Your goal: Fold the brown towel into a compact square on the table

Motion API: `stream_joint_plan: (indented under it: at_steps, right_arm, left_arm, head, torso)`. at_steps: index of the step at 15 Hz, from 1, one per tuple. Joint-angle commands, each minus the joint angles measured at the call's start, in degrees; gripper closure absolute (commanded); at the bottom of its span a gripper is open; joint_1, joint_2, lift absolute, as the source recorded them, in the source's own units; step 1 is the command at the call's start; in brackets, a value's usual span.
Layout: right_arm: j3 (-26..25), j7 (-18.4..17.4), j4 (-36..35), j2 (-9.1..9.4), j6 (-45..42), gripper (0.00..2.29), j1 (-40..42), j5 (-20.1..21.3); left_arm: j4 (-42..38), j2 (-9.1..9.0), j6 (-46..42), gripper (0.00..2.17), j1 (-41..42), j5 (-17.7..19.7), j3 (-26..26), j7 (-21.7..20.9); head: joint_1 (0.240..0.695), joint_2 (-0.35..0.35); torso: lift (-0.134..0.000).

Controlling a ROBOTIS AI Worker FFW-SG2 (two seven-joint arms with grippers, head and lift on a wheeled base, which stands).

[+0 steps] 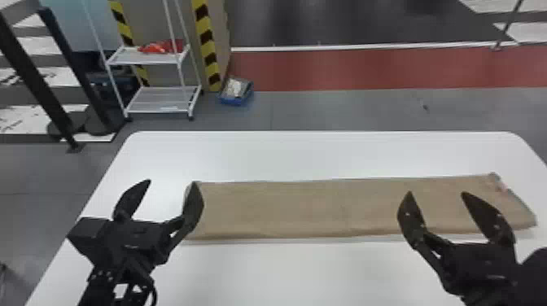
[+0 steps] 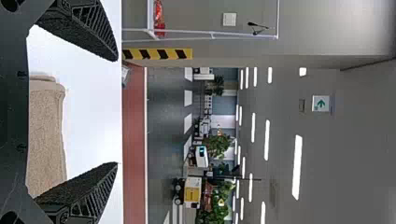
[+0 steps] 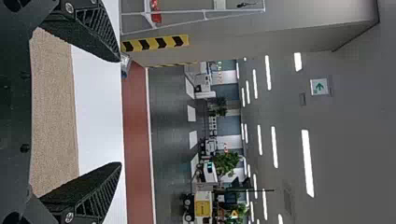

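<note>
While left pincer (image 1: 172, 183) and right pincer (image 1: 437, 193) stand wide open, empty, the brown towel (image 1: 305, 207) lies lengthwise left-to-right on the desk (image 1: 305, 154).

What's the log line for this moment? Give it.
towel: long strip on table, not yet square | left tool: open, empty | right tool: open, empty

From my station I see the brown towel (image 1: 309, 209) as matt, softly rough cloth, lying on a smooth white table (image 1: 309, 272) with a faint plastic-like sheen to its top.
</note>
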Motion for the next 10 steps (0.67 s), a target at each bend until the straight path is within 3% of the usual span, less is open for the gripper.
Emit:
stream_joint_plan:
  at_steps: [1,4,10]
  right_arm:
    - [0.03,0.00,0.09,0.23,0.21,0.09,-0.24,0.20]
    - [-0.06,0.00,0.79,0.23,0.56,0.09,-0.68,0.28]
    - [-0.15,0.00,1.85,0.23,0.56,0.09,-0.86,0.20]
  left_arm:
    - [0.05,0.07,-0.16,0.09,0.01,0.00,0.09,0.00]
    - [1.98,0.16,1.77,0.09,-1.48,0.00,0.09,0.00]
    - [9.54,0.60,15.83,0.21,-11.42,-1.15,0.09,0.18]
  head:
    - [0.695,0.078]
    - [0.695,0.080]
    - [0.695,0.081]
  torso:
    - [-0.111]
    - [-0.111]
    - [-0.111]
